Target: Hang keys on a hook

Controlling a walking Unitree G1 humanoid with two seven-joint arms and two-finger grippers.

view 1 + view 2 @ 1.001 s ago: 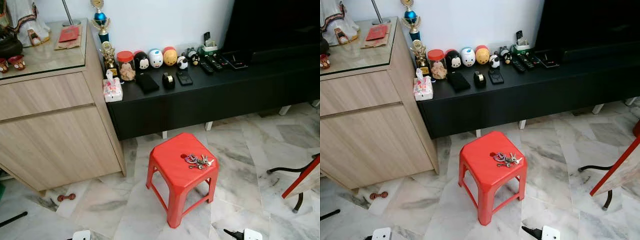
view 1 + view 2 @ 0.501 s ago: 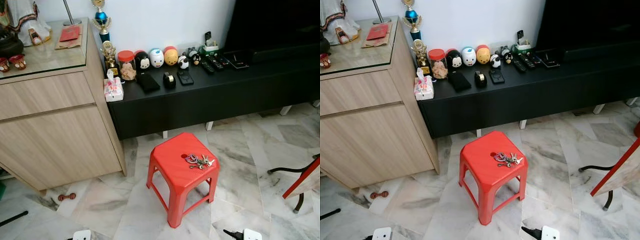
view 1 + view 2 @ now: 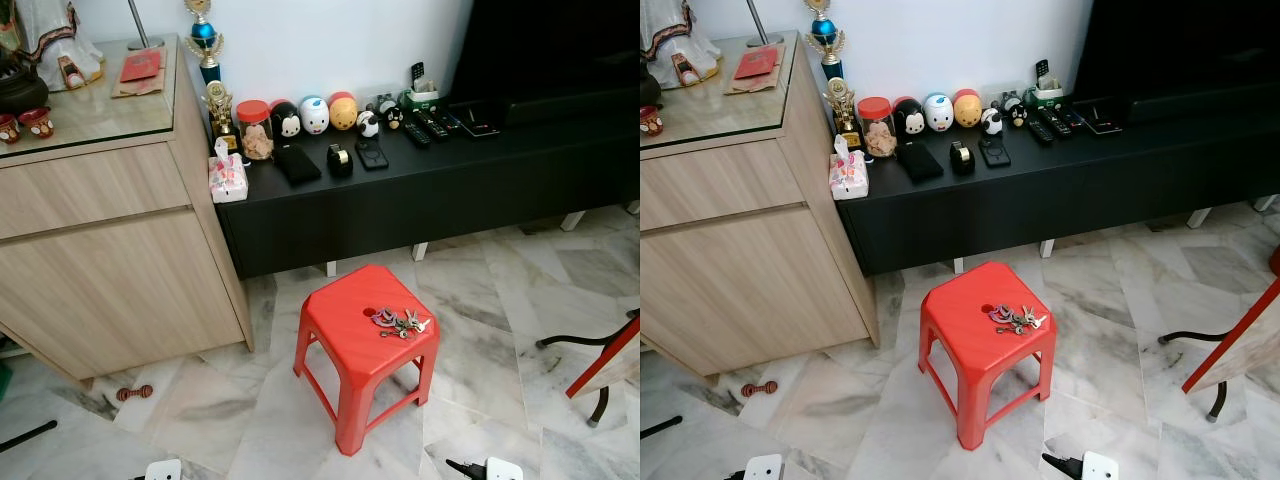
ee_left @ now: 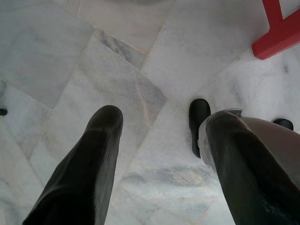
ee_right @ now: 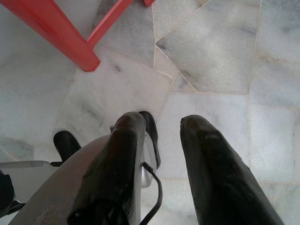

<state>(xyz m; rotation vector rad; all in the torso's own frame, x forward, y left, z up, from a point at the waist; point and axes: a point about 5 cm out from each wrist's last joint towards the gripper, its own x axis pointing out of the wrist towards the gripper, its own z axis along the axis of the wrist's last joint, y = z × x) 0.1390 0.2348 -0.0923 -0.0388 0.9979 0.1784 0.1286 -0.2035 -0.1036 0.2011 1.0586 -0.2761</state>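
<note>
A bunch of keys [image 3: 399, 322] is shown lying on the seat of a red stool [image 3: 345, 325], set on the marble floor [image 3: 480, 300] before a black cabinet [image 3: 420, 190]. The left gripper [image 4: 159, 126] and right gripper [image 5: 161, 126] are held over the floor, fingers parted, nothing grasped.

A bunch of keys [image 3: 400, 322] lies flat and splayed on the red stool [image 3: 340, 310], near its right-hand edge.
</note>
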